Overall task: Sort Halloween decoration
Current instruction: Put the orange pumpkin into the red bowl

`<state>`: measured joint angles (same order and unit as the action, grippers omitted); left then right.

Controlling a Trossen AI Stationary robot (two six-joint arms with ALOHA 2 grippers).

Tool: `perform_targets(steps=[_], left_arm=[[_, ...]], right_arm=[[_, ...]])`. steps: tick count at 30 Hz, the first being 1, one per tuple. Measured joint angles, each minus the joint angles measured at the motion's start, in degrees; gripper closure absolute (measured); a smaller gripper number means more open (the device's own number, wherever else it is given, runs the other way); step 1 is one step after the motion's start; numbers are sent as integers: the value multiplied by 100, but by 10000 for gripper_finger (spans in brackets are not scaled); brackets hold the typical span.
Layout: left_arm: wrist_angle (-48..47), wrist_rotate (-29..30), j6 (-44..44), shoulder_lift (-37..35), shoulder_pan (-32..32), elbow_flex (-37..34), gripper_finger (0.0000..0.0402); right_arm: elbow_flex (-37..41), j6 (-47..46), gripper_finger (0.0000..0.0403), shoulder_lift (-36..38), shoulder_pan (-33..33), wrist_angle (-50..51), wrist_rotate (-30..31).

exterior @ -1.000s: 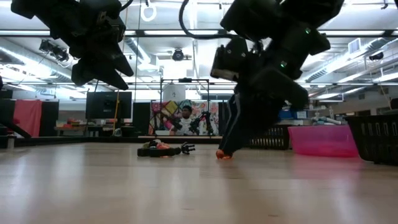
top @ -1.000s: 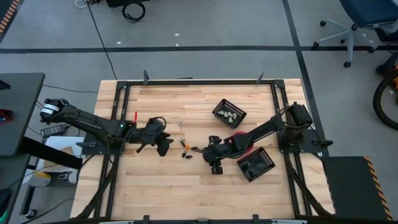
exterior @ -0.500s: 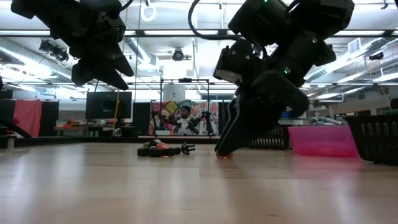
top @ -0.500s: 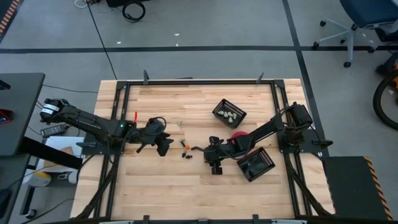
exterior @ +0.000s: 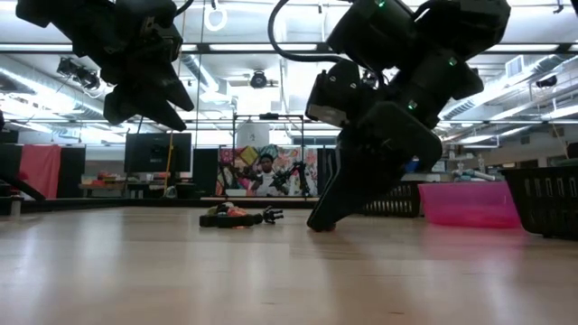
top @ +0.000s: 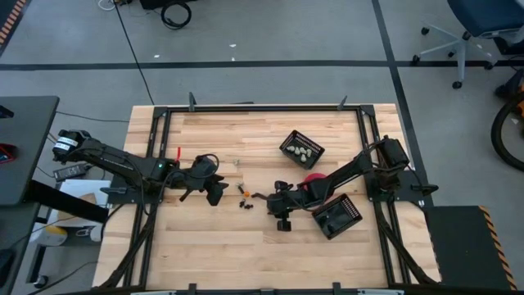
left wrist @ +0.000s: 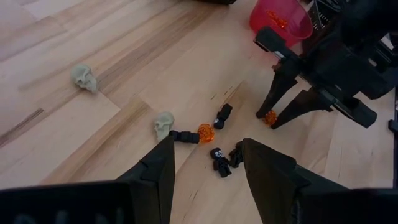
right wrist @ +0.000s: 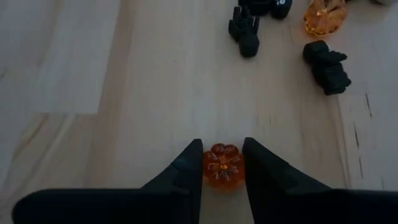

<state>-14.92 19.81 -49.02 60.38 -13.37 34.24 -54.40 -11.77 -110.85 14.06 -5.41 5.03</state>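
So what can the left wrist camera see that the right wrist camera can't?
Only the left wrist view shows two pale skulls, the pink bowl, the left gripper with its jaws open, and the right arm from outside. Only the right wrist view shows, up close, the right gripper with a finger on each side of the orange pumpkin. Both show that pumpkin, a second orange piece, black trinkets and the table.

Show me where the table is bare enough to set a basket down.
Bare wood: the table's near strip below both arms, and the far left corner behind the left tool. Crowded: the middle, around the trinkets, right tool and baskets.
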Motion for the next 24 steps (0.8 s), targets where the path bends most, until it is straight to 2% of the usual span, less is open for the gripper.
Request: perform_targets(steps=[17,24], left_arm=[[5,-4,35,0,0,0,239],[4,-4,33,0,0,0,239]], right_arm=[[-790,941,305,176,-42,1234,-218],[-1180,1172,305,181,-55,2222,-216]])
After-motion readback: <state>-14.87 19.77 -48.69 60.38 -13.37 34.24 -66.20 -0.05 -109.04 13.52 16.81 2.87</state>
